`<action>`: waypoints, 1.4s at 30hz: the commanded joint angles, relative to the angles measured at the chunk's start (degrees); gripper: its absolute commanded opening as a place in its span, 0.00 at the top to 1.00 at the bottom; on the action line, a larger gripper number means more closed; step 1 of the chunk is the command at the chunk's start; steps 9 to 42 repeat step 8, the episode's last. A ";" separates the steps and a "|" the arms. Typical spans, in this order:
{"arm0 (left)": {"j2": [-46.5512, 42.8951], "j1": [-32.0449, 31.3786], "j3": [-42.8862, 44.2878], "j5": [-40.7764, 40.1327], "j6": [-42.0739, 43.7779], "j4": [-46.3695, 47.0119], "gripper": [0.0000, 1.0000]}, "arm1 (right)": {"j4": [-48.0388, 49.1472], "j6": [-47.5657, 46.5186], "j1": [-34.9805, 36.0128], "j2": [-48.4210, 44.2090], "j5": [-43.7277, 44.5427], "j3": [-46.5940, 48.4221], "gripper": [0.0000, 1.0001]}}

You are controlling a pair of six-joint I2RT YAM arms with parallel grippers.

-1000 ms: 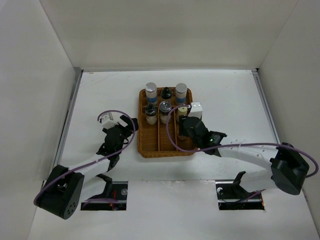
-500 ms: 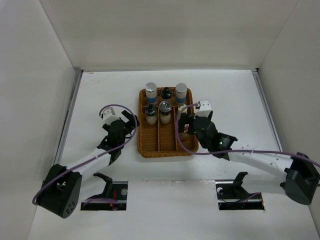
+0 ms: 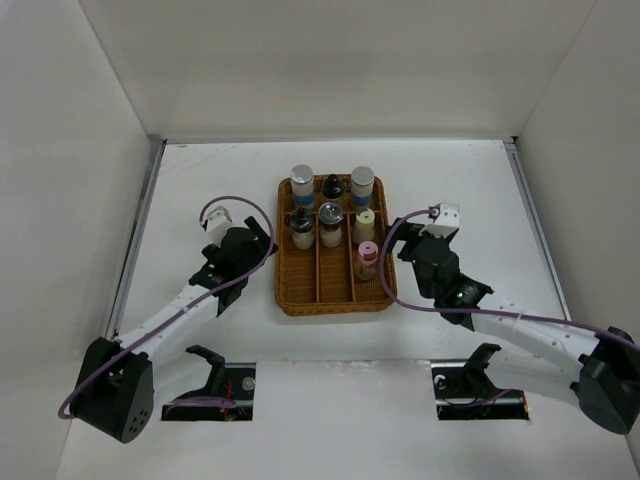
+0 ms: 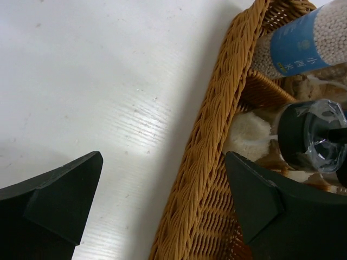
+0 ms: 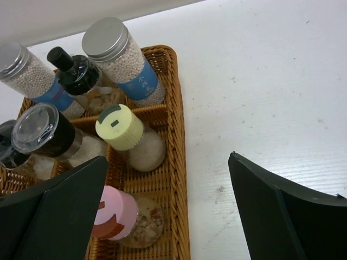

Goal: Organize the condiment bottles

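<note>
Your wicker tray (image 3: 322, 288) holds all seven condiment bottles (image 3: 330, 222) upright, and both arms reach toward it, the left gripper (image 4: 162, 184) spread empty astride its left rim, the right gripper (image 5: 167, 162) spread empty beside the pink-capped bottle (image 5: 116, 214).

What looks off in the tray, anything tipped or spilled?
Nothing stands out. All seven condiment bottles stand upright inside the wicker tray, no spill visible; left gripper and right gripper are open, holding nothing.
</note>
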 commanded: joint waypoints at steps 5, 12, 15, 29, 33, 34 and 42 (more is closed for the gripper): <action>-3.16 0.56 2.39 -1.02 1.14 -1.58 0.00 | 4.99 1.56 -0.13 -0.97 1.24 -1.27 0.00; -2.80 0.21 2.12 -1.55 1.23 -1.14 0.00 | 3.59 2.00 -0.13 -1.76 1.24 -1.10 0.00; -2.80 0.21 2.12 -1.55 1.23 -1.14 0.00 | 3.59 2.00 -0.13 -1.76 1.24 -1.10 0.00; -2.80 0.21 2.12 -1.55 1.23 -1.14 0.00 | 3.59 2.00 -0.13 -1.76 1.24 -1.10 0.00; -2.80 0.21 2.12 -1.55 1.23 -1.14 0.00 | 3.59 2.00 -0.13 -1.76 1.24 -1.10 0.00; -2.80 0.21 2.12 -1.55 1.23 -1.14 0.00 | 3.59 2.00 -0.13 -1.76 1.24 -1.10 0.00; -2.80 0.21 2.12 -1.55 1.23 -1.14 0.00 | 3.59 2.00 -0.13 -1.76 1.24 -1.10 0.00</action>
